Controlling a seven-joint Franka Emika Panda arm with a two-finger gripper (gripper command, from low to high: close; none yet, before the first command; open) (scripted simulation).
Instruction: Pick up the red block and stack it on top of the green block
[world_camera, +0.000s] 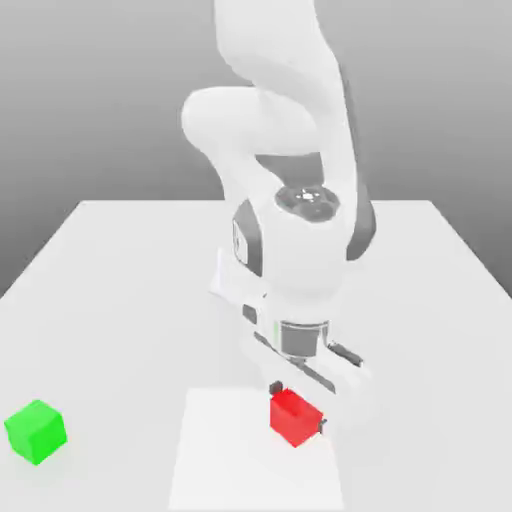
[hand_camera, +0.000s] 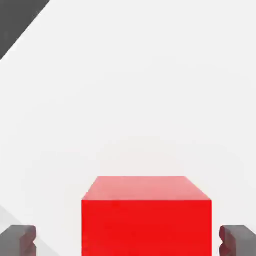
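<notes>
In the exterior view, the white arm (world_camera: 290, 240) reaches down over a pale bench (world_camera: 120, 300), its jaws standing open around the red block (world_camera: 295, 418), one dark fingertip (world_camera: 276, 387) at either side of it. A flat white patch (world_camera: 230, 450) spreads below the jaws and out toward the exterior view's left; the red block overlaps it in the picture. The green block (world_camera: 36, 432) sits on the bench well apart from the jaws, at the exterior view's left, outside the patch. Behind the jaws, partly hidden by the arm, is a small pale thing (world_camera: 222, 277), too faint to name. The red block is a bright, plain cube, turned so that an upright edge faces the camera and two sides slant away from it. In the hand view, the jaws are spread wide with the red block between them, a gap of pale surface at each side, neither fingertip touching it. One face is strong, even red; the narrower face next to it is a washed-out pink. The red block lies square to the jaws, its side faces turned toward the fingertips; as a cube, it has sides of about equal length. Well apart from the jaws, a dark grey area (hand_camera: 15, 20) cuts across a corner.
</notes>
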